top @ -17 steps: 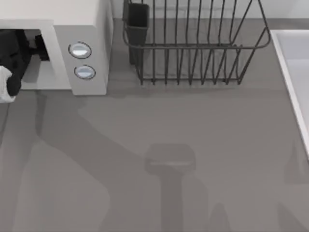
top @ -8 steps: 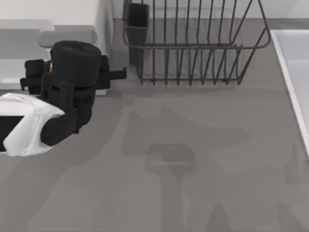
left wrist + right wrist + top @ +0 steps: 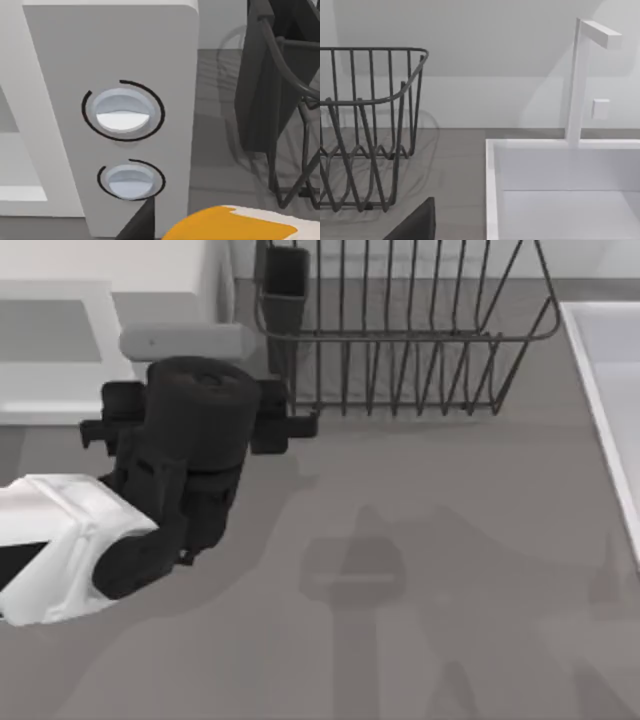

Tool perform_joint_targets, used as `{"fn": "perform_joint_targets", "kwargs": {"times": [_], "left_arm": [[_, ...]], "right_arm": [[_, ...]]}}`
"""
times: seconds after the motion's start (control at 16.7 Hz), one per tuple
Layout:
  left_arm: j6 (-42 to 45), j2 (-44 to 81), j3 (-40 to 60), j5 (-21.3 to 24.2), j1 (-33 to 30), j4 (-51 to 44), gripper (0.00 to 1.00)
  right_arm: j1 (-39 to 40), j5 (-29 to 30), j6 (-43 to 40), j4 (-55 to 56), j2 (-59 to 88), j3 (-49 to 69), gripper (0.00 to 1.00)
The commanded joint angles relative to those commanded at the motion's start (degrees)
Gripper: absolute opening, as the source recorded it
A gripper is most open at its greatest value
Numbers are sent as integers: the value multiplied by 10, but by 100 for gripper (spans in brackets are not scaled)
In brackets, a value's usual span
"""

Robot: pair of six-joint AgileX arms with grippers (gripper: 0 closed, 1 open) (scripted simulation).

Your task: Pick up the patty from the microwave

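Patty (image 3: 235,225), smooth orange-white lump, before boxy microwave (image 3: 125,65).

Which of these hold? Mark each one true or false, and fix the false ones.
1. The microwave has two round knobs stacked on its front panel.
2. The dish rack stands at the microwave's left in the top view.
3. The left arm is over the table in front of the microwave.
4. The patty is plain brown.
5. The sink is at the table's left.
1. True: the microwave has two knobs, one above the other.
2. False: the dish rack stands at the microwave's right.
3. True: the left arm is there.
4. False: the patty is orange and white.
5. False: the sink is at the table's right.
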Motion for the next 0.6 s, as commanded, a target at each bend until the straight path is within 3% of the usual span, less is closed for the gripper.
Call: {"fn": "perform_joint_targets", "kwargs": {"times": [0.3,0.6], "left_arm": [[-1,60,-15,-2,-7,67,0],[-3,193,-58,0,-16,268,0]], "right_arm": [[0,0,0,0,0,0,100],[0,0,0,0,0,0,100]]}}
